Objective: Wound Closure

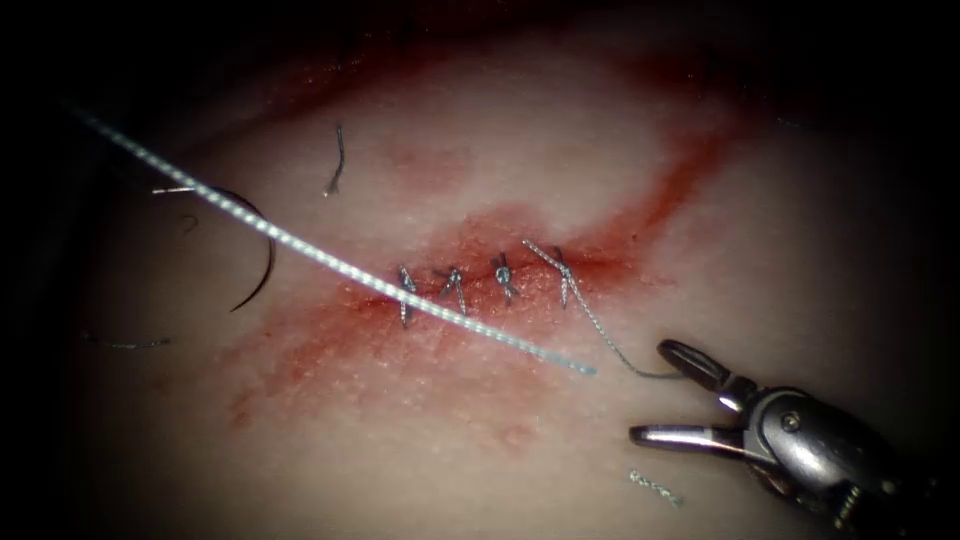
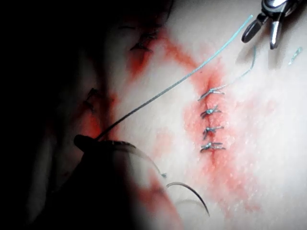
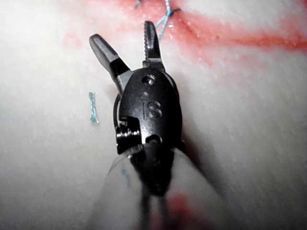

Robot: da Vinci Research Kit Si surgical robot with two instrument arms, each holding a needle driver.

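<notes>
Thread (image 1: pixel 330 262) is stretching taut across the stitched cut (image 1: pixel 480 285), its far end apparently gripped by the left tool (image 2: pixel 84 142), whose jaws I cannot make out. The right tool (image 1: pixel 665 395) is hovering open and empty beside a loose tail. The needle (image 1: pixel 255 250) is lying free on the tissue (image 1: pixel 420 440), left of the cut. The tool's body reads "IS".

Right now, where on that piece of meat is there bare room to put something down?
Bare tissue lies below the stitched cut, between the red fluid and the right tool, whose open jaws hold nothing. Another patch lies above the cut. It is crowded left of the cut: the needle lies loose there, with thread stretched over it.
</notes>
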